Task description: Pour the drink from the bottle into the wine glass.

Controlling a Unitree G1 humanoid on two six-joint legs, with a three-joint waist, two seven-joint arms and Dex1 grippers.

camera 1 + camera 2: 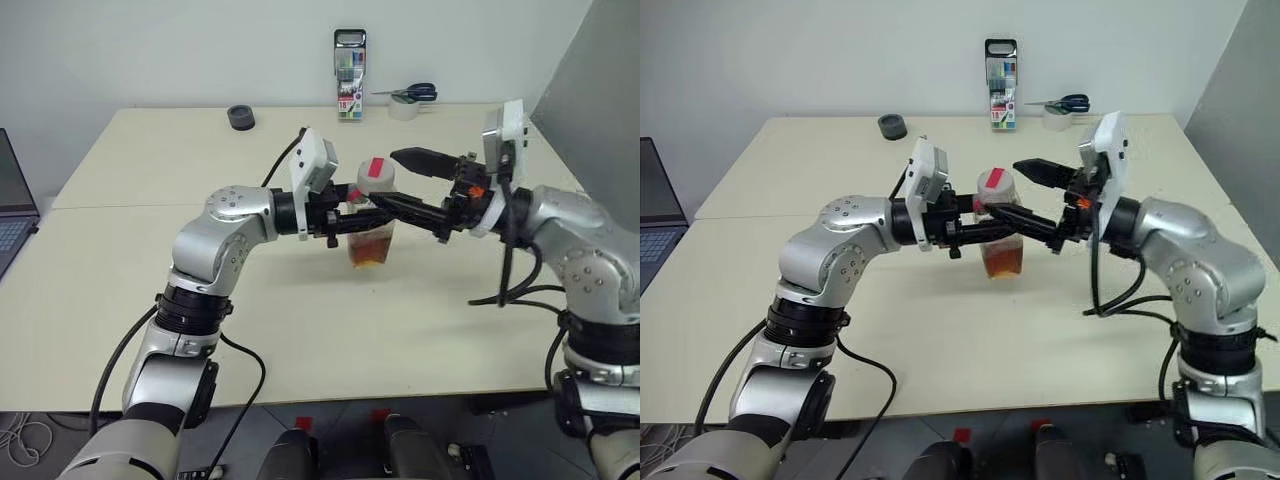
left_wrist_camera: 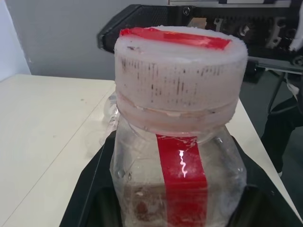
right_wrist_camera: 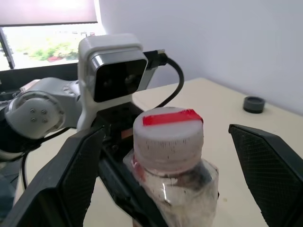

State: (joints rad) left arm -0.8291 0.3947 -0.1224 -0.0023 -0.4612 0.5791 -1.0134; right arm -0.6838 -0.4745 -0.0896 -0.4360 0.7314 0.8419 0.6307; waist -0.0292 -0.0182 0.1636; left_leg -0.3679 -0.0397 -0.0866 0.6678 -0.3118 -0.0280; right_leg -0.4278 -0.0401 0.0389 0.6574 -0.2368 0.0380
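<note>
Bottle held upright above the cream table, near its middle, white cap with red tape strip on. Amber drink fills the lower part only. Left gripper clamped on the bottle's body, 2 black fingers hugging its sides. Right gripper spread wide, 1 finger either side of the cap, apparently not touching it. At the table's far edge: marker set, scissors on a tape roll, small dark cap-like object
</note>
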